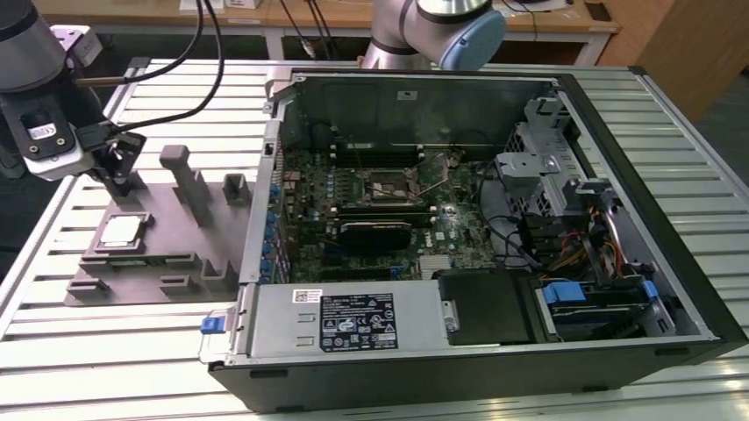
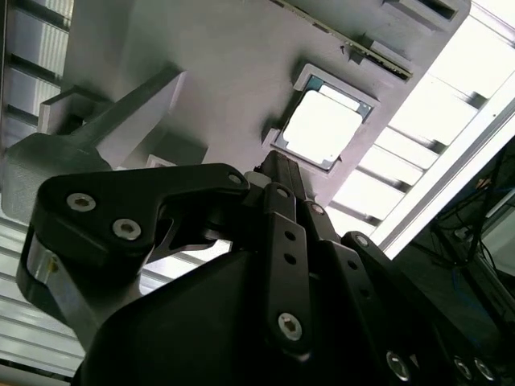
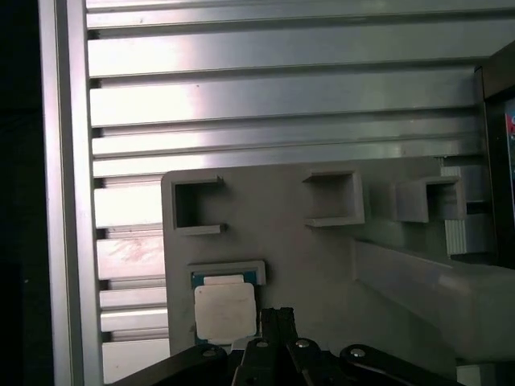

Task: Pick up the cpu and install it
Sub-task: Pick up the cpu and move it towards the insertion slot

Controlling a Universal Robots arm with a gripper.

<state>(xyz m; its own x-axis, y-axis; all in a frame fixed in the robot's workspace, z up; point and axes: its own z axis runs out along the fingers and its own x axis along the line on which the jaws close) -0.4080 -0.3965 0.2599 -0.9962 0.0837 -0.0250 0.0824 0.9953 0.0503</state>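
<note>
Closed and empty, my gripper [image 1: 121,180] hangs at twelve o'clock of the cpu [image 1: 121,231] in the exterior view. It looks light, stiff, slick, fragile; I'd hold its edges.
</note>
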